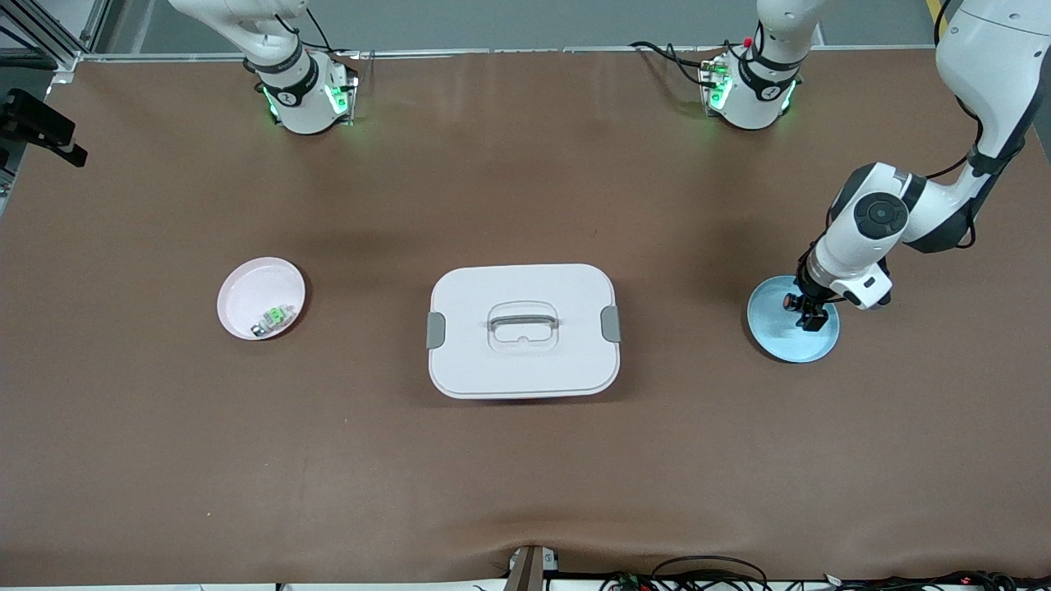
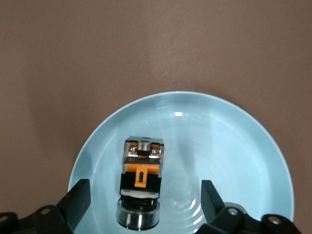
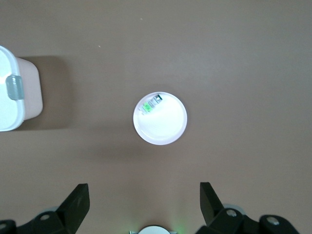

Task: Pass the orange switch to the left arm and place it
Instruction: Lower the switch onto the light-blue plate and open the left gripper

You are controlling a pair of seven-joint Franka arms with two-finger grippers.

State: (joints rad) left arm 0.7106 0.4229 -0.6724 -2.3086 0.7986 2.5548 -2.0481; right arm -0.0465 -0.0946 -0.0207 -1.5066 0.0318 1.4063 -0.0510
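Note:
The orange switch (image 2: 141,180) lies in the blue dish (image 2: 234,146) toward the left arm's end of the table, its dark round end toward the wrist camera. My left gripper (image 2: 144,195) is open and low over the dish (image 1: 780,341), with one finger (image 2: 80,197) on each side of the switch, clear of it. In the front view the left gripper (image 1: 809,316) hides most of the switch. My right gripper (image 3: 144,197) is open and empty, held high over the right arm's end of the table. The white box (image 1: 525,279) stands in the middle of the table.
A pink dish (image 1: 254,287) toward the right arm's end holds a pale green-topped switch (image 1: 275,318); both show in the right wrist view, dish (image 3: 163,126) and switch (image 3: 151,105), with a corner of the box (image 3: 9,107). Brown table mat lies around the box.

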